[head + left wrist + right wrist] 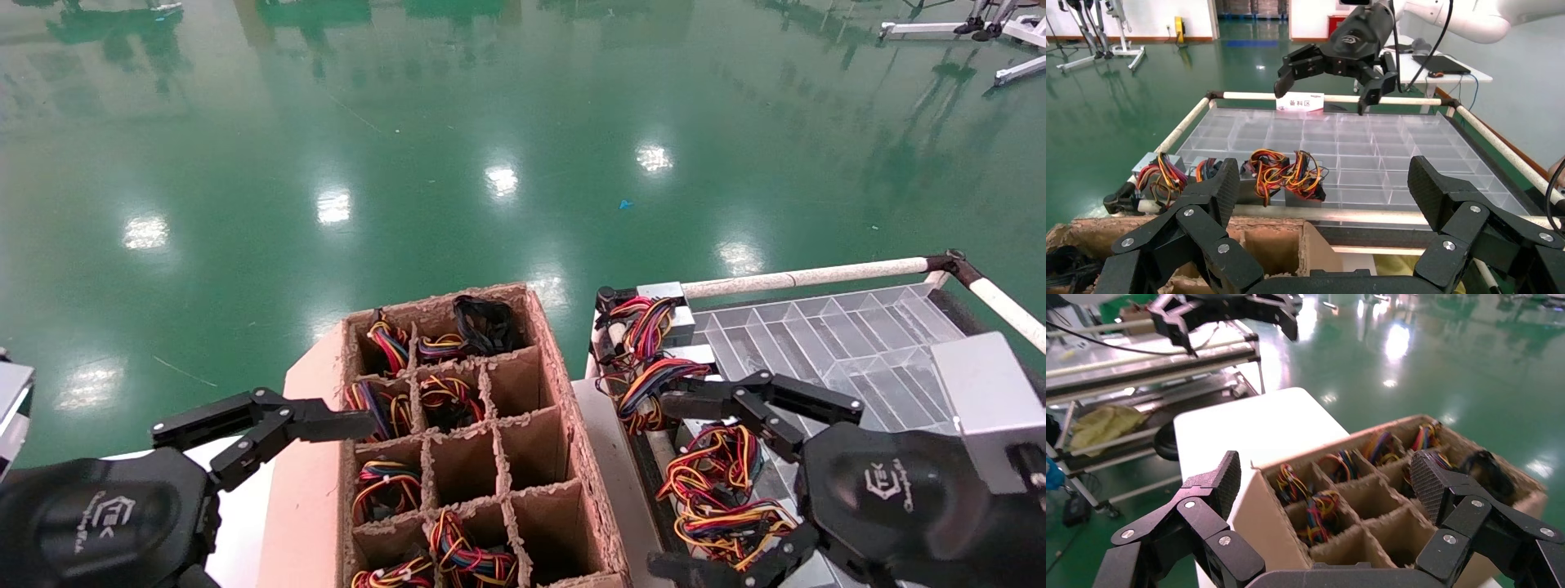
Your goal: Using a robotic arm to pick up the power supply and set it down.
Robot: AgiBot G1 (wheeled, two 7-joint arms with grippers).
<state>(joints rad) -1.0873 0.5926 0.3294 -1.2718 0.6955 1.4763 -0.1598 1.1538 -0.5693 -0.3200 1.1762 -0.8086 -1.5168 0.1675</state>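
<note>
Left of the divided cardboard box (482, 441), the left gripper (270, 523) hovers spread wide and empty, while right of that box the right gripper (695, 482) gapes wide above the power supply (711, 482) in the clear tray (850, 343).

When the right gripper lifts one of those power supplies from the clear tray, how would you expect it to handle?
The power supply probably feels heavy for its size, since its base is a metal box. Its tied wire bundle looks floppy, so gripping there may let it swing. The open right gripper hovers above it.
</note>
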